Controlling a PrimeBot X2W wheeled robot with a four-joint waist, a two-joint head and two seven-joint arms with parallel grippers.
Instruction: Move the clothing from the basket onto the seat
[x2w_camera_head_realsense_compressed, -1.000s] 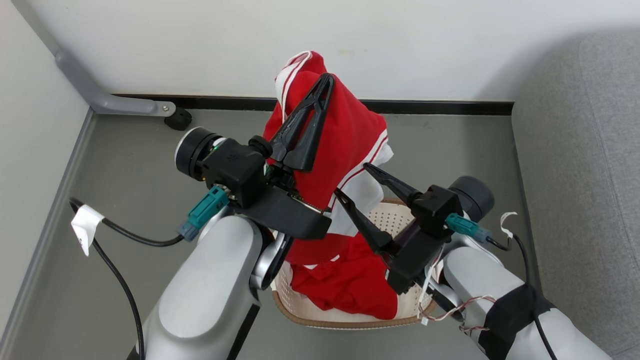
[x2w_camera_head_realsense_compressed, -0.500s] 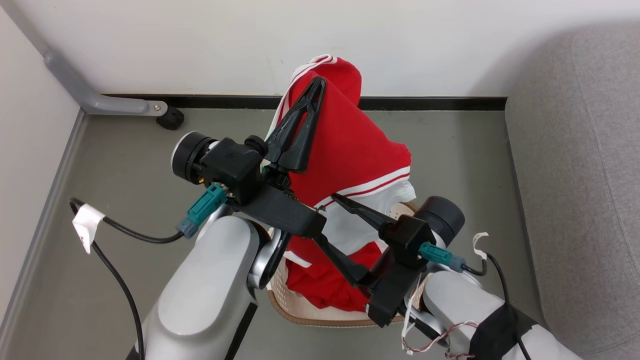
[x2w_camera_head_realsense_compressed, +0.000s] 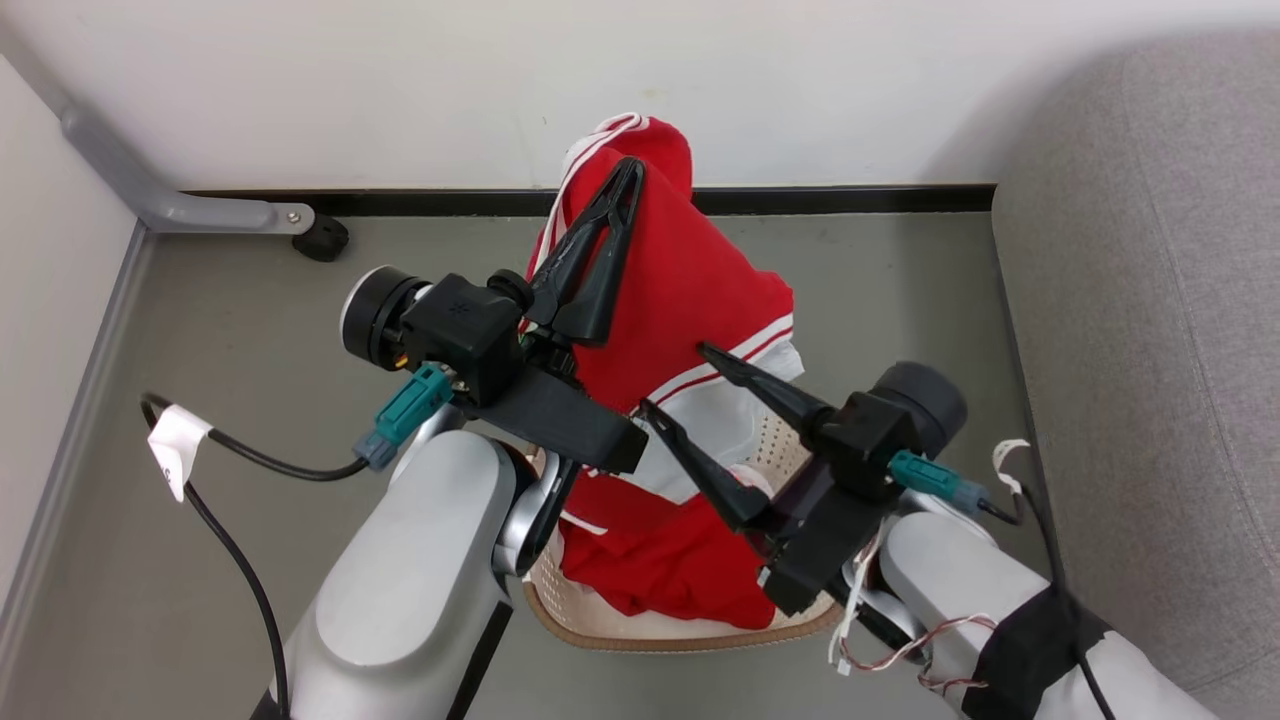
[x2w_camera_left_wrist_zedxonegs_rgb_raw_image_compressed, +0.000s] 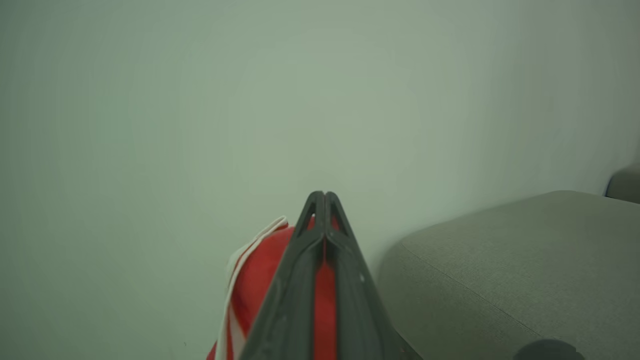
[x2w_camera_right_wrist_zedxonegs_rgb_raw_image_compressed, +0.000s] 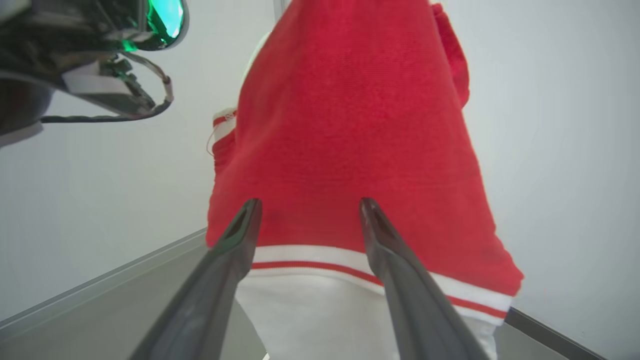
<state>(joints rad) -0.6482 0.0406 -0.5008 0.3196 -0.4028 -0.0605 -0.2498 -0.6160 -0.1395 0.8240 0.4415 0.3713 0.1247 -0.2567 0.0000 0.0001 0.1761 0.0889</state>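
The left gripper (x2w_camera_head_realsense_compressed: 631, 170) is clamped shut on a soft red sports garment with white panels and thin white stripes (x2w_camera_head_realsense_compressed: 690, 290), holding it up above the cream-white perforated plastic laundry basket with a brown woven-look rim (x2w_camera_head_realsense_compressed: 640, 637); the garment's white hem hangs down towards the basket's mouth, and whether it has cleared the rim cannot be told. The right gripper (x2w_camera_head_realsense_compressed: 672, 377) stands spread wide and empty, its fingers just before the striped hem. More red cloth (x2w_camera_head_realsense_compressed: 665, 565) lies bunched in the basket. None of the clothing lies on the visible part of the large light-grey fabric-upholstered sofa (x2w_camera_head_realsense_compressed: 1150, 300), at the robot's right.

The task looks barely begun: one piece is lifted but not delivered, and at least one more is left.

The pale wall (x2w_camera_head_realsense_compressed: 850, 90) rises close behind the raised garment, so there is little room forward. A strip of bare grey floor (x2w_camera_head_realsense_compressed: 900, 280) separates the basket from the sofa's rounded edge, so a swing to the right seems open, though the right arm sits in that path. The black cable (x2w_camera_head_realsense_compressed: 240, 580) lies well to the left.
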